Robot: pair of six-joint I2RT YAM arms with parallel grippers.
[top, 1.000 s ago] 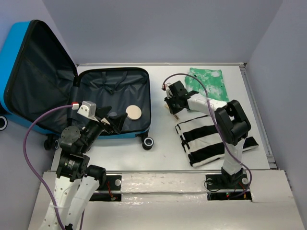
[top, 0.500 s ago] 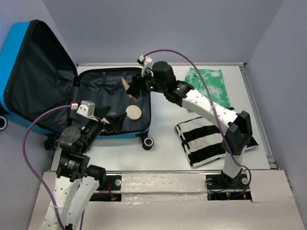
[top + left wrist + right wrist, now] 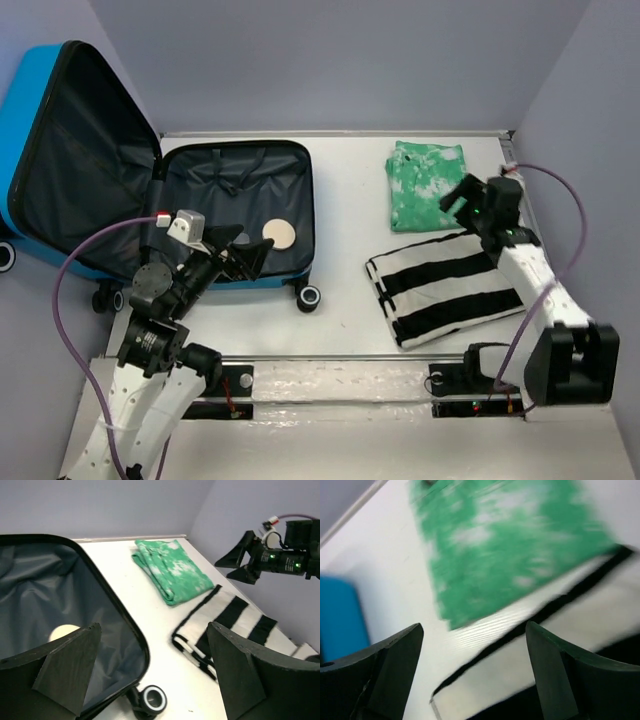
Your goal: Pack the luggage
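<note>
Risk of limp folds spilling open if pinched by a single layer, or snagging on the hard rim.

Nearest, left tool [image 3: 242, 250] spread wide and empty over the near rim of the bright blue hard-shell suitcase [image 3: 25, 100], open at the tabletop's [image 3: 340, 300] left, slick black lining bare but for a flat tan disc [image 3: 279, 234] and other small things. Beyond, soft folded black-and-white striped garment [image 3: 450, 290]; right tool [image 3: 458, 200] above its far edge, likewise spread, empty. Farthest, mottled green garment [image 3: 428, 185], folded flat.

The suitcase [image 3: 205, 190] lies at the left (a disc [image 3: 279, 234] inside it); well right of it, a shirt [image 3: 425, 185] lies behind a jumper [image 3: 445, 288]
</note>
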